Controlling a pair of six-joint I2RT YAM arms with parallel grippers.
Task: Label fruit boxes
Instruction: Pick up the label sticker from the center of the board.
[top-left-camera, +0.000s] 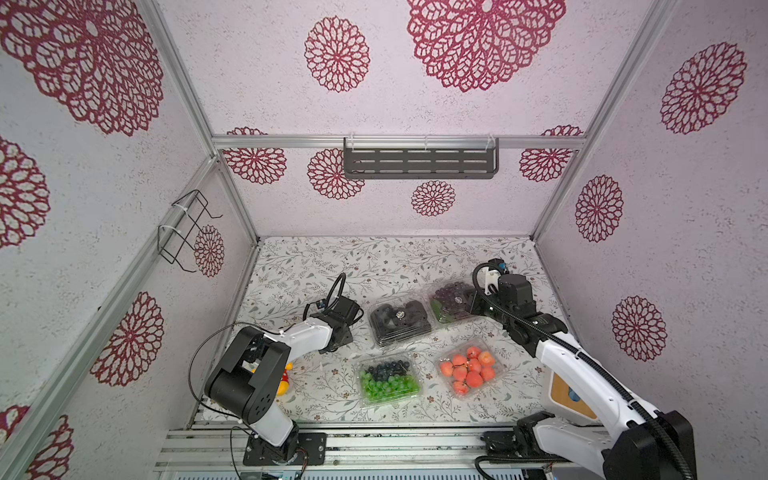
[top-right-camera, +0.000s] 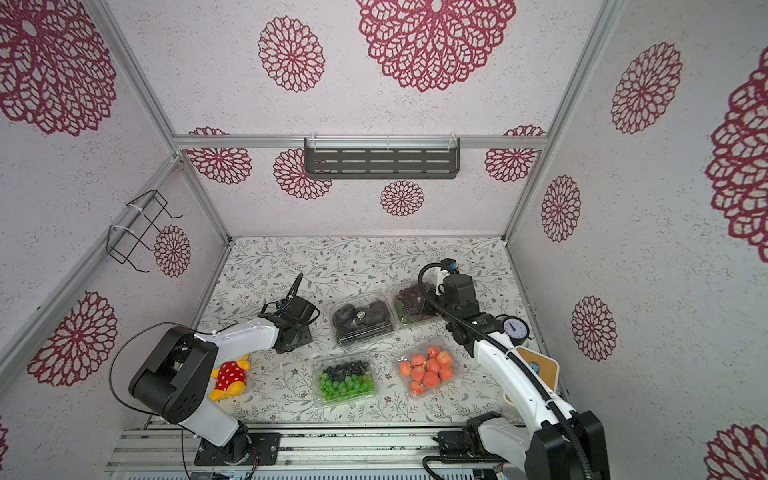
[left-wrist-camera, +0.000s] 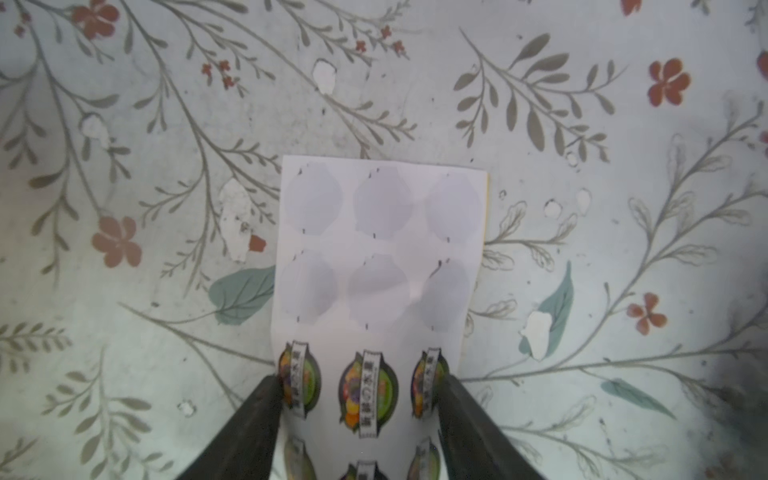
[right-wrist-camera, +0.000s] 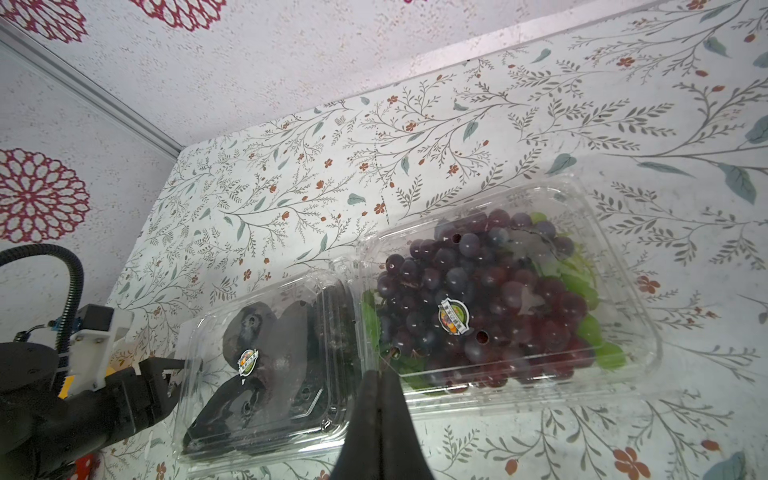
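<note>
Four clear fruit boxes lie on the flowered table. The black-fruit box (top-left-camera: 399, 320) (right-wrist-camera: 266, 374) and the purple-grape box (top-left-camera: 451, 305) (right-wrist-camera: 498, 299) sit side by side, each with a round sticker on its lid. Nearer the front are the green-and-blue box (top-left-camera: 388, 380) and the orange-red box (top-left-camera: 469, 368), with no sticker visible. My left gripper (left-wrist-camera: 359, 380) points down left of the black-fruit box, its fingers pressed on both side edges of a white sticker sheet (left-wrist-camera: 380, 249), which bows between them. My right gripper (right-wrist-camera: 380, 372) is shut and empty, high above the table near the purple-grape box.
A red-and-yellow plush toy (top-right-camera: 230, 376) lies under the left arm's elbow. A round gauge (top-right-camera: 514, 328) and a white and wood-coloured container stand at the right edge behind the right arm. A dark shelf (top-left-camera: 419, 162) hangs on the back wall, a wire rack (top-left-camera: 187, 232) on the left wall.
</note>
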